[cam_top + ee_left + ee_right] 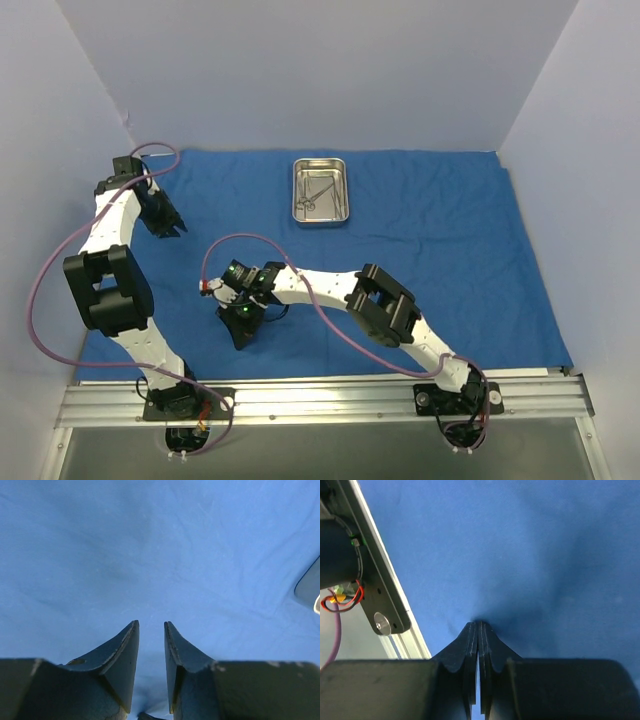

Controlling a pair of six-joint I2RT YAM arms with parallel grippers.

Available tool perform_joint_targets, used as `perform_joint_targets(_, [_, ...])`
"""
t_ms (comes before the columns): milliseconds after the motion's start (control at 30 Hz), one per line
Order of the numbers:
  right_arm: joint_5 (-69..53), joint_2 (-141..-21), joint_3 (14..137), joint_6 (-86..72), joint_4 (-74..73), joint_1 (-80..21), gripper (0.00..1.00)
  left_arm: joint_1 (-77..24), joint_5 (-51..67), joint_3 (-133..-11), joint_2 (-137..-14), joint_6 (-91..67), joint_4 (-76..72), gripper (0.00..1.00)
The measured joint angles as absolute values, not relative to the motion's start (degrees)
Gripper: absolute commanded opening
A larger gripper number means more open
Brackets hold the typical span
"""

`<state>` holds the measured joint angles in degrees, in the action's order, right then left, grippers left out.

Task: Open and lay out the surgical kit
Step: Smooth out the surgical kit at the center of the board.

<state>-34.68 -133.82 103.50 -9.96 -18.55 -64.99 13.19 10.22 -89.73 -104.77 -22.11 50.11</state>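
Large royal-blue cloth wrap (450, 250): woven fabric, matt, no sheen, softly creased all over. Small shallow rectangular steel tray (297, 190) and the thin silver scissor-handled instruments (318, 196) inside it: bare polished metal, bright and reflective. Left gripper (151, 623) has dark wedge-shaped fingers (122, 655) that look like hard matt plastic, scuffed pale along the edges; white arm shells (320, 287) are smooth, slightly glossy plastic; long silver rail (330, 398) is brushed metal with a dull sheen.

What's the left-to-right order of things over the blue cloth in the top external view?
left pincer → right pincer → steel tray, with the instruments lying inside it.
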Motion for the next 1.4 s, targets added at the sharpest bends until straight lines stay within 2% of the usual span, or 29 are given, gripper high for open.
perform_joint_targets(300, [-35.5, -132.7, 101.5, -8.4, -17.5, -65.6, 0.00, 13.2, 11.9, -86.9, -104.7, -22.1, 49.3, 0.35])
perform_joint_targets(500, [-28.1, -128.7, 98.8, -11.0, -17.1, -62.0, 0.00, 13.0, 12.3, -87.4, -105.0, -22.0, 49.3, 0.33])
perform_joint_targets(633, [-20.0, -120.4, 95.7, -14.2, -16.9, -51.8, 0.00, 12.0, 12.3, -88.6, -105.5, -21.9, 49.0, 0.33])
perform_joint_targets(800, [-8.7, -108.4, 91.7, -16.1, -17.1, -28.3, 0.00, 8.0, 12.3, -88.9, -106.6, -22.3, 48.1, 0.33])
perform_joint_targets(933, [-1.0, -105.5, 86.4, -16.3, -18.9, -13.1, 0.00, 4.2, 12.6, -88.9, -108.1, -22.9, 46.9, 0.32])
perform_joint_targets(1233, [4.1, -110.7, 74.6, -16.4, -20.9, 0.0, 0.00, 3.1, 13.4, -90.5, -117.3, -23.4, 46.1, 0.30])
perform_joint_targets(1400, [4.6, -110.8, 73.2, -17.1, -19.7, 1.9, 0.00, 3.1, 12.8, -91.2, -118.8, -22.8, 46.7, 0.42])
